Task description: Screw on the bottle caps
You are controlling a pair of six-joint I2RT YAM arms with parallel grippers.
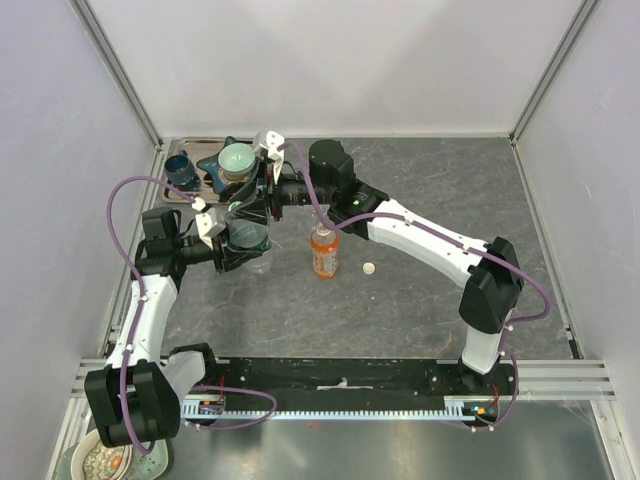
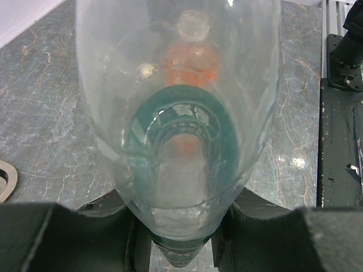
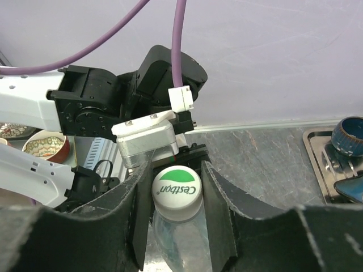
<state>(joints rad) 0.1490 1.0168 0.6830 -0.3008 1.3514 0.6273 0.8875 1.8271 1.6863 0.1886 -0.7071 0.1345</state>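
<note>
Bright, even overhead light; soft shadows under arms (image 1: 430, 240) on table (image 1: 420, 310). Left wrist view: clear bottle (image 2: 181, 113) too close, blurred, warping scene behind; glare patches on table. Right wrist view: cap (image 3: 177, 192) sharp, dark foreground soft

in the left wrist view the clear bottle (image 2: 181, 113) fills the frame. its top runs off the upper edge and its lower end is hidden between the dark, out-of-focus fingers (image 2: 68, 238) of the left gripper (image 2: 181, 215). the orange bottle (image 2: 190, 62) shows only as a warped smear through the plastic. a curved metal piece (image 2: 4, 180) is cut by the left edge, and what it is cannot be told.

in the right wrist view the cap (image 3: 177, 192) has its sides covered by the pads (image 3: 218, 209) of the right gripper (image 3: 176, 181). the bottle under it runs off the bottom edge, and whether the threads have caught is hidden. the blue cup (image 3: 349, 135) is cut by the right edge. a patterned bowl (image 3: 39, 146) sits partly behind the left arm (image 3: 34, 110).

from above, both grippers cover most of the clear bottle.
</note>
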